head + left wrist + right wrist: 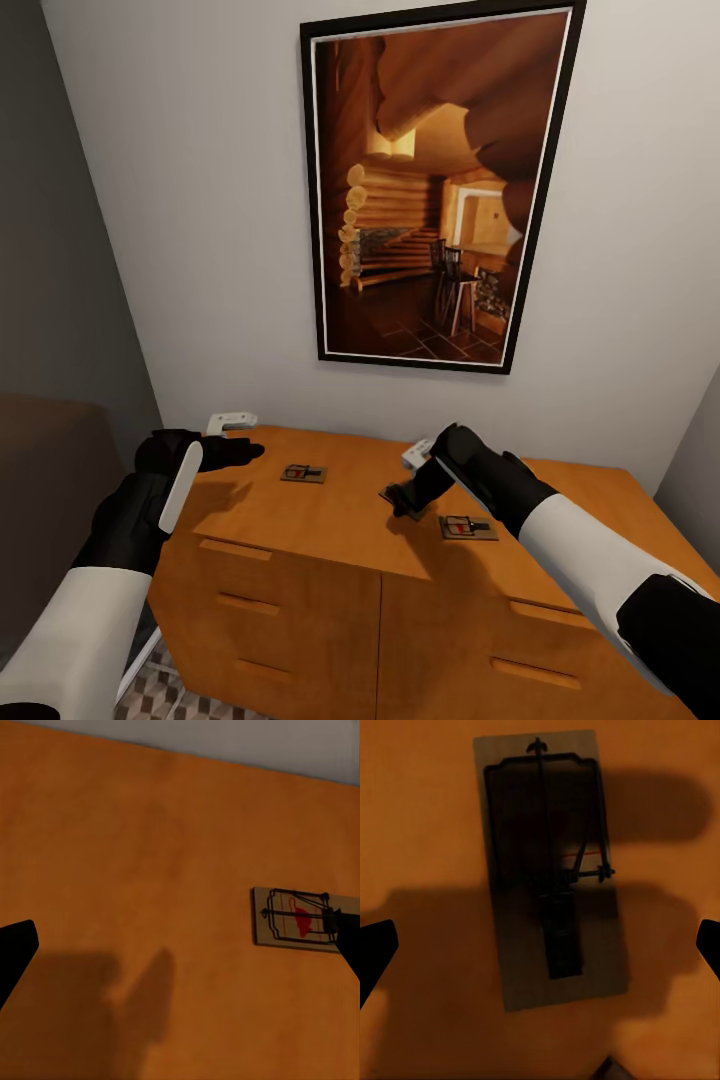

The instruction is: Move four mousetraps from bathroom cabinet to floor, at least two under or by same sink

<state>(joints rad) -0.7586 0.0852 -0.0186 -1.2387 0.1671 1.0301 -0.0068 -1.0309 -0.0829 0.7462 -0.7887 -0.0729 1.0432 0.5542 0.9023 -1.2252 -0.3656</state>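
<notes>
mousetraps (468,527): lower centre, flat on cabinet (330,520) top | right pincer (404,499) spread above one, not touching | lower straight, span the board's narrow sides, avoid wire | left pincer (245,452) spread near second trap (303,473).

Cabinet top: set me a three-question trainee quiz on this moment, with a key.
1. True or false: the right gripper is shut on a mousetrap.
2. What hangs on the wall above the cabinet? A) a mirror B) a framed picture C) a shelf
3. In the head view, how many mousetraps can you see lying on the cabinet top?

Key: 1. False: it is open above the cabinet top, and the mousetrap lies flat on the wood. 2. B. 3. Three.
</notes>
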